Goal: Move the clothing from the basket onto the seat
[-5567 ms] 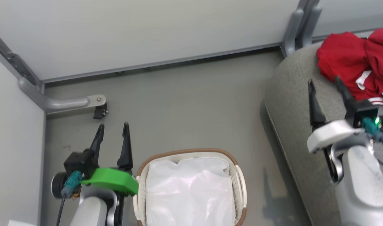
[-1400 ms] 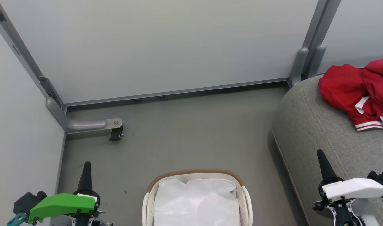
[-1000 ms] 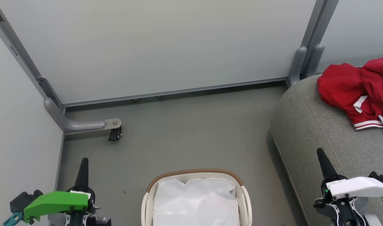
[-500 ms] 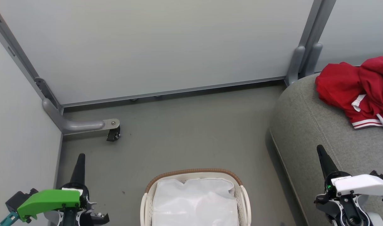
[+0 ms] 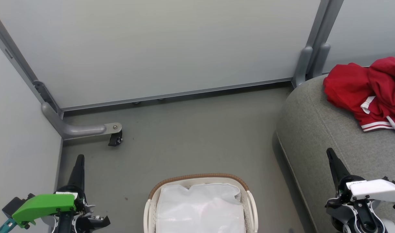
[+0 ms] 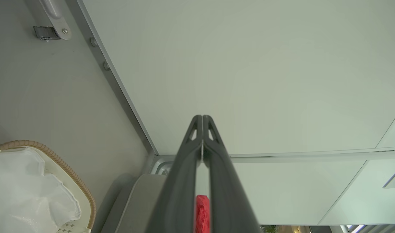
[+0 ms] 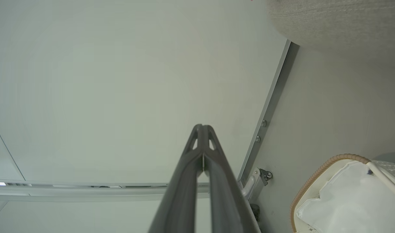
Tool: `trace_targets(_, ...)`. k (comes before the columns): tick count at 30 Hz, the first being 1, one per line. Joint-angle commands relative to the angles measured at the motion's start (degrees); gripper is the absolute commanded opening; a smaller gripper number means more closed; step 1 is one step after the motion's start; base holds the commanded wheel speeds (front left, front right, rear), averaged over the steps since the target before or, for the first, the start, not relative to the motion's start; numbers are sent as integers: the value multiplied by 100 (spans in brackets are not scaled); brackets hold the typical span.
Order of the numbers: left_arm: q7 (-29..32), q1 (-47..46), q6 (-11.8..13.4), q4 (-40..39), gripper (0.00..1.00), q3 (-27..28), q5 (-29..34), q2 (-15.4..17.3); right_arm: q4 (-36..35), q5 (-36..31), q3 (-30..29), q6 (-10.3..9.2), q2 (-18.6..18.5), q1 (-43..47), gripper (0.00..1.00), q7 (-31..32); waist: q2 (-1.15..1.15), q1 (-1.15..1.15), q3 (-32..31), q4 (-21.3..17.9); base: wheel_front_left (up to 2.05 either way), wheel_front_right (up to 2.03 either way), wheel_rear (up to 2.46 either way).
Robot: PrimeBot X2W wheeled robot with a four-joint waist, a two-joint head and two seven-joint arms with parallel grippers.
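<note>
Red clothing (image 5: 362, 87) lies on the seat (image 5: 314, 136), right; the basket (image 5: 197, 176) sits near, between the clenched left gripper (image 5: 80, 160) and right gripper (image 5: 330, 154).

Basket (image 5: 197, 176): oval, cream plastic with a brown woven rim, upright on the floor. A white fabric liner (image 5: 200, 207) covers its inside.
Seat (image 5: 314, 136): grey upholstery, rounded corner, stitched seam, to the right of the basket and apart from it.
Red garment (image 5: 362, 87): white striped trim, crumpled on the seat top.
</note>
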Motion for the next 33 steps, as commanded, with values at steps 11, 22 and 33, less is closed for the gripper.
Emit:
trace_targets(11, 145, -126, -57, -73, 0, 120, -463, 11, -44, 529, -38, -4, -40, -99, 0, 137, 0, 0, 8, -35, 0, 0, 0)
trace_targets(22, 176, -120, -60, -77, 0, 140, -560, 10, -46, 644, -42, -4, -41, -102, 0, 169, 0, 0, 10, -47, 0, 0, 0)
trace_targets(33, 178, -120, -60, -78, 0, 140, -559, 9, -46, 645, -42, -4, -41, -101, 0, 168, 0, 0, 10, -47, 0, 0, 0)
